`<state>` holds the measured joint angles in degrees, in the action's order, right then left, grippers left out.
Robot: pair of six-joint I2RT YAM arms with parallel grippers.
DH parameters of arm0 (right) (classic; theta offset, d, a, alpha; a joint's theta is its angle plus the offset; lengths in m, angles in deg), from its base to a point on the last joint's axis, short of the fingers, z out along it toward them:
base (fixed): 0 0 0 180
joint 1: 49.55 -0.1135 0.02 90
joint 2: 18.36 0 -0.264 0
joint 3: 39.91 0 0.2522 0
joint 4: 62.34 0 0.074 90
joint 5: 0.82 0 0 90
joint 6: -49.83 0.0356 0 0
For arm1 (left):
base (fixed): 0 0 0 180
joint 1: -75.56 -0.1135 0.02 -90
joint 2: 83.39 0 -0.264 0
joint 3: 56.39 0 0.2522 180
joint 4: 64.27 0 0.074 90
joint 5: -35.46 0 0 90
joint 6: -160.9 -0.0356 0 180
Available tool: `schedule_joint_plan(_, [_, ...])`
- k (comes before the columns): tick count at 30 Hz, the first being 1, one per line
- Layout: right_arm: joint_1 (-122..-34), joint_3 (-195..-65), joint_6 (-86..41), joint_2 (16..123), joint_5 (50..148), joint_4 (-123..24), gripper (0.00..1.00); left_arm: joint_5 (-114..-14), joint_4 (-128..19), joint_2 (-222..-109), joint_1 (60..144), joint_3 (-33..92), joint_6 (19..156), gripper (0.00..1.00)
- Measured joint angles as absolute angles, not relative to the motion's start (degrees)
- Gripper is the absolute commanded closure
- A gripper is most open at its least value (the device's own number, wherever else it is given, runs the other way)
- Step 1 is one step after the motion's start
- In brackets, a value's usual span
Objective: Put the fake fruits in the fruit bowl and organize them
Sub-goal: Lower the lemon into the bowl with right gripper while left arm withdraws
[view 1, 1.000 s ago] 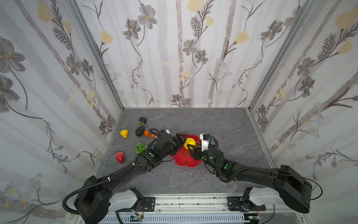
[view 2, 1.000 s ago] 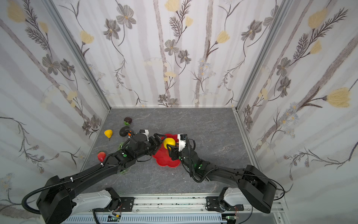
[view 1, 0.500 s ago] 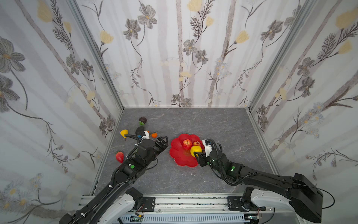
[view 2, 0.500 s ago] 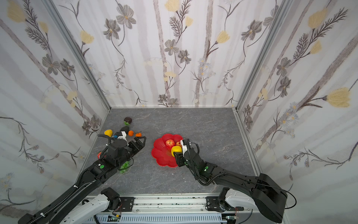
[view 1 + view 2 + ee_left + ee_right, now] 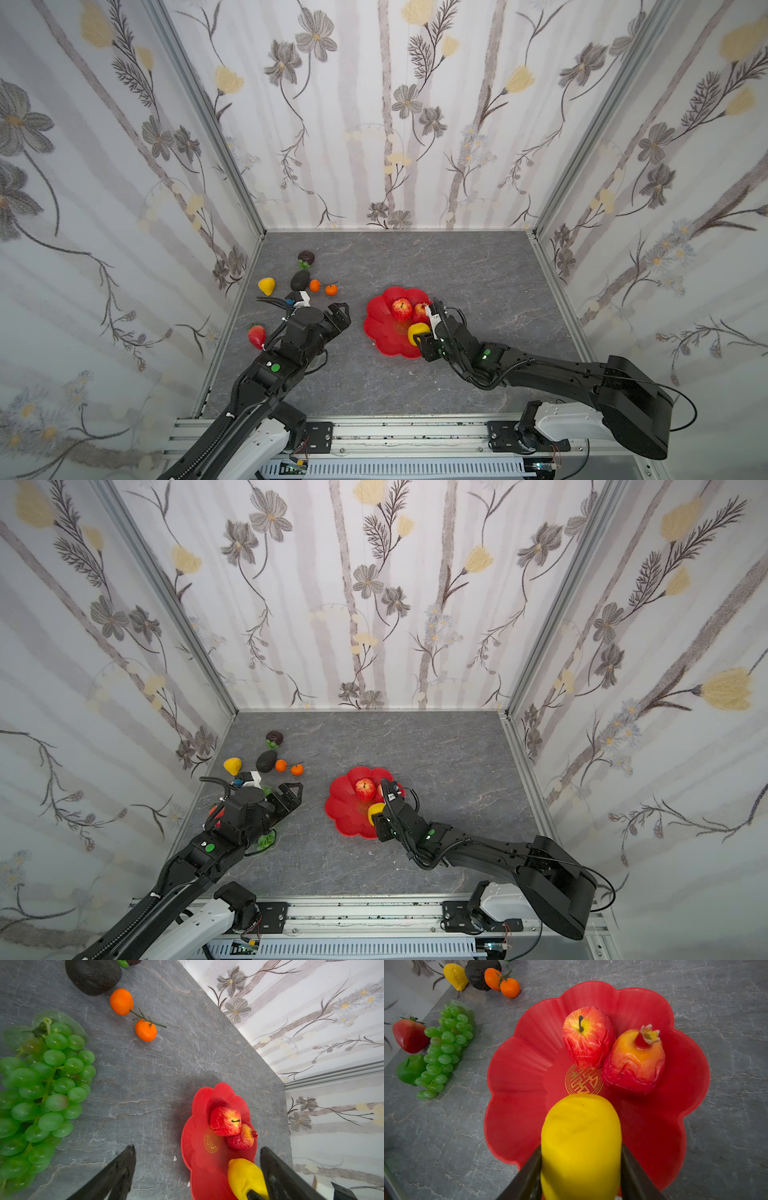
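Two lie in bowl [image 5: 380,330]: apple [image 5: 401,309], pomegranate [image 5: 420,309]. Right gripper [image 5: 581,1147] pinches lemon [image 5: 417,332] over bowl's lower rim. Left gripper [image 5: 341,318] spread, empty. Grapes [image 5: 41,1088], tangerines [image 5: 314,285], avocado [image 5: 300,280], pear [image 5: 266,286], strawberry [image 5: 257,336] wait on desk [image 5: 457,270], frame left.

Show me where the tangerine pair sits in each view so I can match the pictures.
Both top views: the tangerine pair lies on the table, left of the fruit bowl, right of the avocado.
Left wrist: the pair lies beside the avocado, joined by a twig.
Right wrist: the pair lies past the bowl's rim, beside the avocado.
Shared landmark: the avocado.
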<state>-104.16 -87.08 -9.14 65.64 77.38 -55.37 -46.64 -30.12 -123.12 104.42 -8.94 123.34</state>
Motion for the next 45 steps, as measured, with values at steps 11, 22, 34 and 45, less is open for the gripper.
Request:
schedule_joint_plan(11, [-103.13, -89.51, -7.61, 70.04, 77.32, -53.51, 0.47, -46.66, -28.83, -121.30, 103.81, -9.90, 123.39, 0.06])
schedule_joint_plan(22, [-101.58, -92.24, -5.66, 74.63, 77.47, -53.12, 0.47, -46.66, -28.81, -121.24, 103.22, -10.86, 123.61, 0.06])
schedule_joint_plan(34, [-100.91, -92.57, -4.62, 75.22, 77.21, -52.68, 0.36, -46.66, -27.98, -121.00, 102.35, -11.03, 123.61, 0.06])
schedule_joint_plan(45, [-100.86, -92.35, -4.22, 73.91, 75.13, -50.71, 0.34, -46.68, -27.94, -121.00, 101.38, -11.03, 123.58, 0.06])
